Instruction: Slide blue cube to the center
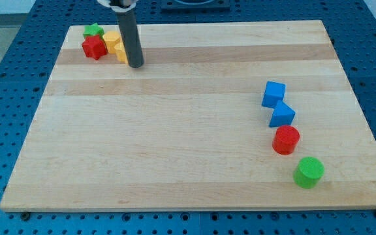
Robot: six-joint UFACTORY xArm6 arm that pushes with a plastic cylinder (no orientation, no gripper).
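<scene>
The blue cube [273, 93] lies on the wooden board [175, 150] at the view's right, above the board's middle height. A second blue block [282, 115], wedge-shaped, touches it just below. My tip [136, 64] is at the view's upper left, far from the blue cube, right beside a yellow block [121, 53].
A red cylinder [286, 140] sits below the blue wedge, and a green cylinder [309, 172] lies lower right of it. At the upper left, a red block [94, 47], a green block [94, 30] and another yellow block [111, 41] cluster together.
</scene>
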